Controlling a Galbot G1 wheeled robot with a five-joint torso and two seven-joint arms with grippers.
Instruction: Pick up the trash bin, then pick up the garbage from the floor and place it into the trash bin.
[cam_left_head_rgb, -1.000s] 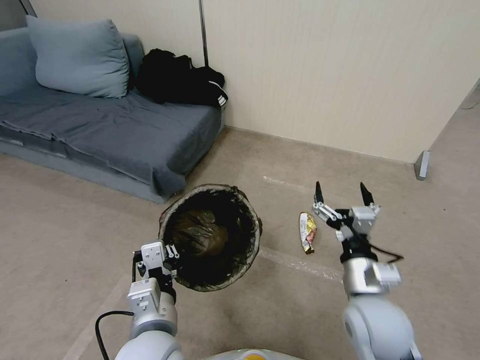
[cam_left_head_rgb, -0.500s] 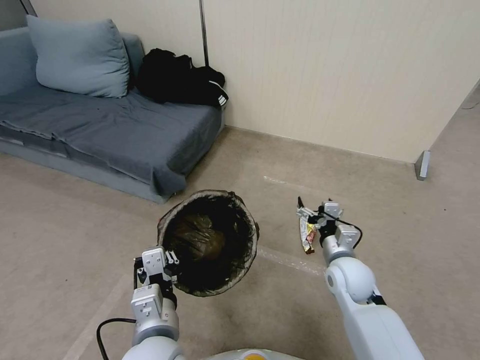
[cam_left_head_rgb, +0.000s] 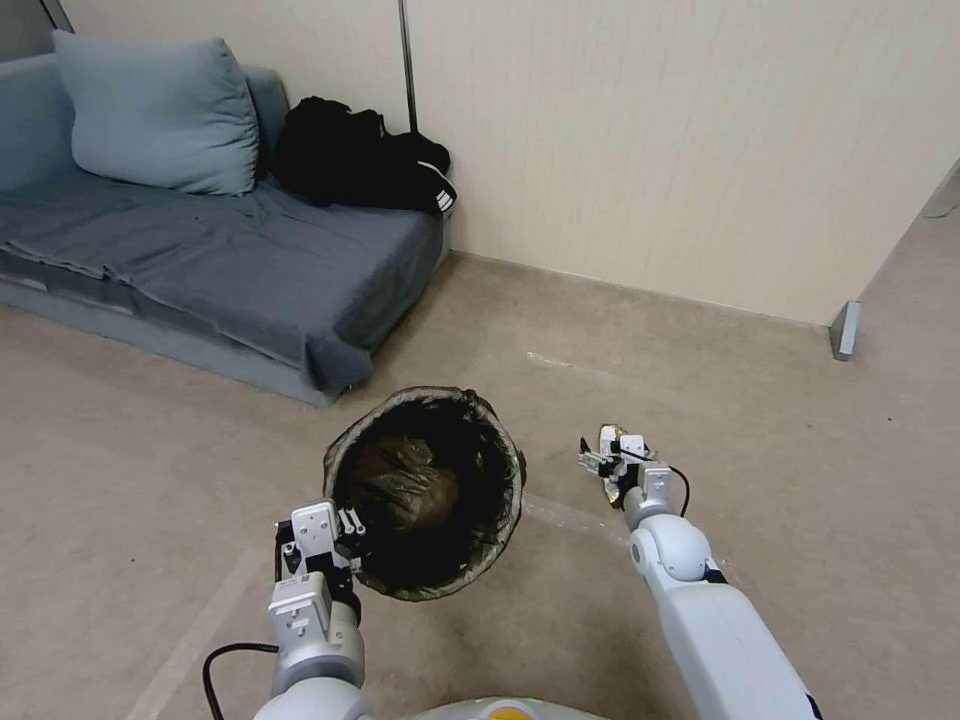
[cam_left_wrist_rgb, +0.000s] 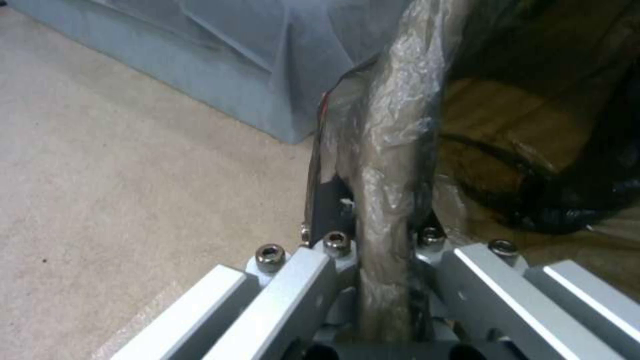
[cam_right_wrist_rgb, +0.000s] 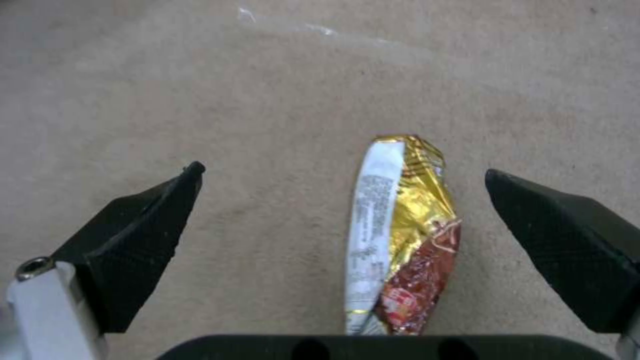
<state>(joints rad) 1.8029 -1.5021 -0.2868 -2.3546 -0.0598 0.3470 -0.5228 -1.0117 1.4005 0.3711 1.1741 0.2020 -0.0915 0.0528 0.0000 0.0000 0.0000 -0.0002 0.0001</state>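
One wrapper (cam_right_wrist_rgb: 400, 235) lies between the right gripper's (cam_right_wrist_rgb: 343, 245) spread fingers; left gripper (cam_left_wrist_rgb: 373, 235) clamps one bin's (cam_left_head_rgb: 425, 490) rim; sofa (cam_left_head_rgb: 200, 260) at 10 o'clock.

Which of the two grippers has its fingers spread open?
The right gripper: its black fingers straddle the gold-and-red foil snack wrapper on the floor. The left gripper is shut on the bag-lined trash bin's rim.

Arms: silver-grey rounded shells, black cables looping at the wrists.
Linkages: bare aluminium bars with steel socket screws.
Jaws: black, textured, wedge-shaped.
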